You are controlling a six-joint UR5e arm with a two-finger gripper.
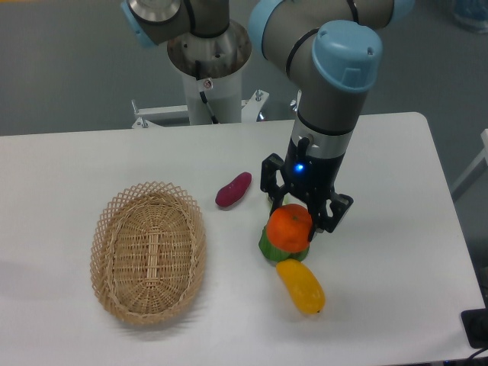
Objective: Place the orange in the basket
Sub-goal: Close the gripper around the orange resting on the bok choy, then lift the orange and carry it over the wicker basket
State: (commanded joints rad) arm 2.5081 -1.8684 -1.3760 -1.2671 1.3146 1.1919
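The orange (pixel 289 226) is round, bright and glossy, right of the table's middle. It sits between the fingers of my gripper (pixel 299 219), which comes down on it from above and is closed around it. A green object (pixel 268 246) shows just beneath the orange; whether the orange rests on it or hangs just above it I cannot tell. The basket (pixel 148 252), oval, tan wicker with a lattice rim, lies empty at the front left, well to the left of the gripper.
A purple-red sweet potato (pixel 232 190) lies between the basket and the gripper, a little farther back. An elongated yellow fruit (pixel 300 286) lies just in front of the orange. The arm's base column (pixel 207 69) stands at the table's back edge.
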